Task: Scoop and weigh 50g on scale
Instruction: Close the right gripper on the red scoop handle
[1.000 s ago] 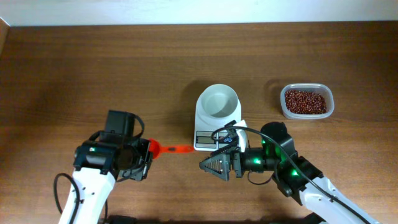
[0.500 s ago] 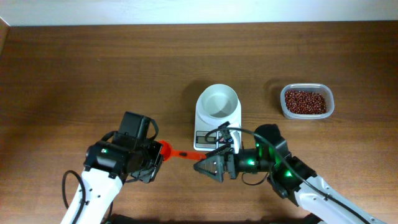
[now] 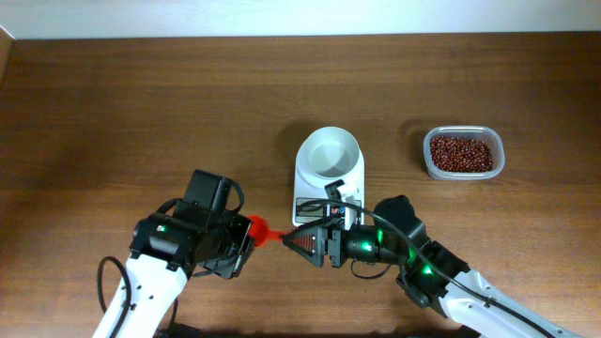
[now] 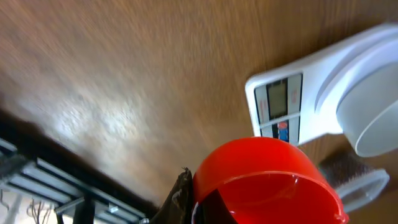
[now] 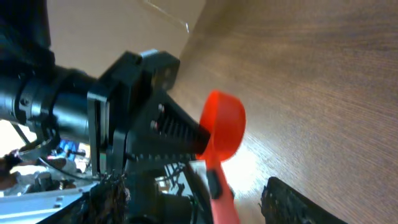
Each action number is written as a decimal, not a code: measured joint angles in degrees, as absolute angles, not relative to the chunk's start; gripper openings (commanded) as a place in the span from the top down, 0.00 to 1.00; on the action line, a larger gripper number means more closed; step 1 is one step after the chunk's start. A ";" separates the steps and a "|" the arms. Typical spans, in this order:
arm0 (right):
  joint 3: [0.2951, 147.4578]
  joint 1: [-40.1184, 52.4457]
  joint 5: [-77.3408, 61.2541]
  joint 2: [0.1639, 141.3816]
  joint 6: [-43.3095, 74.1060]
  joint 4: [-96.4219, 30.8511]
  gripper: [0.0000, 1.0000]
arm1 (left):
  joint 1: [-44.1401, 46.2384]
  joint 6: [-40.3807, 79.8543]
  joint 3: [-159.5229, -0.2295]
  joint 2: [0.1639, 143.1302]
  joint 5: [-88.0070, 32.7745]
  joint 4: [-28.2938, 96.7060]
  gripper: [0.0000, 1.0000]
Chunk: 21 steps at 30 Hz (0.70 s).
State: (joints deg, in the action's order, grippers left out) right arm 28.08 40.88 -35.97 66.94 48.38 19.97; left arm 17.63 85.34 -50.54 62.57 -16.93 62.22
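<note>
While the overhead view looks straight down on the table [image 3: 141, 103], I see the scale [image 3: 305, 191] near the middle, its round white bowl [image 3: 330, 153] on the far end and its display end toward the arms. A clear tub [image 3: 461, 152] of red beans lies well apart on its right. Just in front of the scale, the left gripper [image 3: 244, 235] is clenched on a red scoop [image 3: 258, 228] at the bowl end. The right gripper [image 3: 291, 241] meets the scoop from the opposite side, over its handle.

In the left wrist view, the scoop's red bowl [image 4: 261, 177] fills the lower foreground. The scale [image 4: 280, 106] lies beyond it on the wood, display and buttons facing the camera, with the white bowl [image 4: 373, 106] at the right edge.

In the right wrist view, the left gripper [image 5: 198, 137] pinches the scoop [image 5: 222, 124] by its bowl's rim. The handle runs down between my right claw's fingers [image 5: 289, 196], which stand apart on either side, closing but not yet touching it.
</note>
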 measured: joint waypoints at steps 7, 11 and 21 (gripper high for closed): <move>28.08 40.88 -34.72 66.94 52.40 20.01 0.40 | 17.63 88.49 -50.54 62.57 -21.52 62.22 1.00; 28.08 40.88 -34.48 66.94 54.68 20.01 0.49 | 17.63 89.01 -50.54 62.57 -22.11 62.22 1.00; 28.08 40.88 -35.40 66.94 61.34 20.03 0.57 | 17.63 89.23 -50.54 62.57 -22.13 62.22 1.00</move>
State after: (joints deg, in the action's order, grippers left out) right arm 28.08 40.88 -35.40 66.94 61.34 20.03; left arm 17.63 89.23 -50.54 62.57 -22.13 62.22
